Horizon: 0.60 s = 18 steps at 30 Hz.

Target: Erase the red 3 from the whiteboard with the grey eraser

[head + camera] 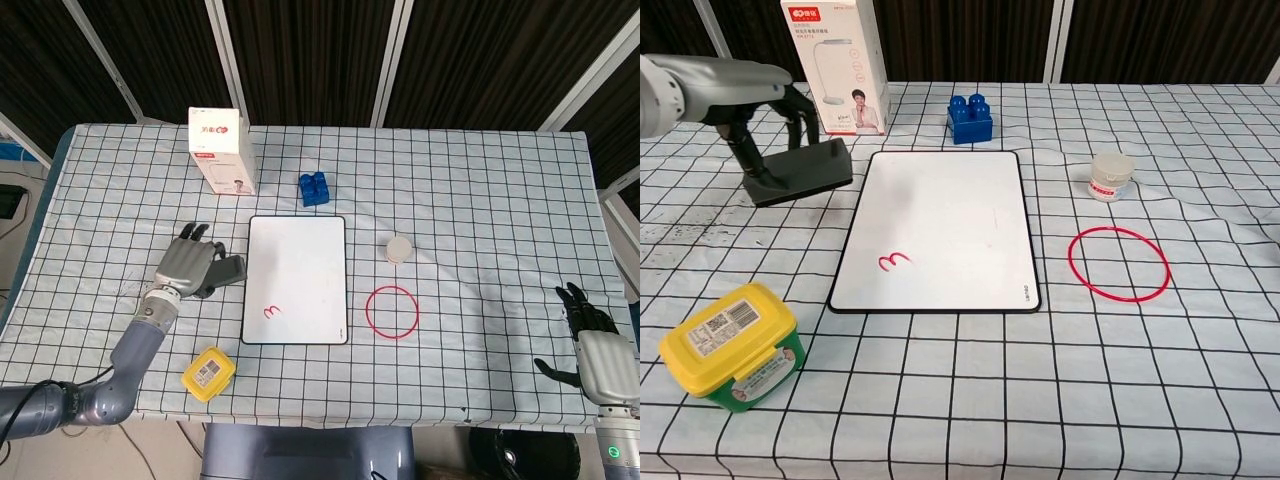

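Observation:
The whiteboard [296, 278] [940, 225] lies flat at the table's middle, with the red 3 [272, 312] [894, 261] near its front left corner. My left hand [186, 267] [745, 95] grips the grey eraser [226, 271] [800, 171] and holds it lifted just left of the board's left edge, level with the board's middle. The eraser is apart from the red 3, further back than it. My right hand [598, 345] rests at the table's front right edge with its fingers spread, holding nothing.
A yellow-lidded tub [209, 373] [732, 345] stands at the front left. A white product box [222, 150] [836, 65] and a blue brick [315, 188] [969, 118] are behind the board. A small white jar [399, 249] [1111, 176] and a red ring [392, 311] [1118, 263] lie to its right.

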Tool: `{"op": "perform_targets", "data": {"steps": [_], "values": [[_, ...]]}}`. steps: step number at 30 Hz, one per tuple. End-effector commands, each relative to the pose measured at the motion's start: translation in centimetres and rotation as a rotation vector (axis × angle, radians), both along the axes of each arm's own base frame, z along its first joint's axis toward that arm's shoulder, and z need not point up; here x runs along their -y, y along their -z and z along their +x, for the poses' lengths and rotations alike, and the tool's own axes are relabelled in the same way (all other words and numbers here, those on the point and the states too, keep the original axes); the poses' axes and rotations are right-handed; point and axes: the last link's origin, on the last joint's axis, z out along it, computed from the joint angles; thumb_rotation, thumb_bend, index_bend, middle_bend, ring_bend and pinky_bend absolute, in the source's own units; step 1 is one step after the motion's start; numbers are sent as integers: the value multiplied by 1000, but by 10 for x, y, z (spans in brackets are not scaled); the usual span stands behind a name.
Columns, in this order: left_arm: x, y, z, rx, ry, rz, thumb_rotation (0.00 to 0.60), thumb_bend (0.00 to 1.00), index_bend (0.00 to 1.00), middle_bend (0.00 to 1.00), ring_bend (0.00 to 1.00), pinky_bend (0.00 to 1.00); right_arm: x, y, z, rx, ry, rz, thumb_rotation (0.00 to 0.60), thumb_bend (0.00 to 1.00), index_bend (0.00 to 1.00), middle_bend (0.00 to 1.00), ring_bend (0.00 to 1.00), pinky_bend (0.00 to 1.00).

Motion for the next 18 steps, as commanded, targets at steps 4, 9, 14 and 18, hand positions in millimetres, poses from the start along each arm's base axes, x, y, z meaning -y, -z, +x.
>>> {"op": "perform_targets", "data": {"steps": [4,9,14,18], "values": [[2,35,36,-47,91,-56,600,244,373,459,54,67,0,0,0,0,0,1,600,55,0,50,175,204],[10,61,53,-71,141,-95,600,244,377,459,54,65,0,0,-1,1,2,-1,600,55,0,50,175,204],[14,78,62,-109,183,-94,600,244,380,459,54,63,0,-1,-1,4,4,-2,600,56,0,50,176,204],[16,86,66,-132,196,-86,600,244,380,459,54,63,0,-1,-1,5,4,-1,600,55,0,50,176,204]]}}
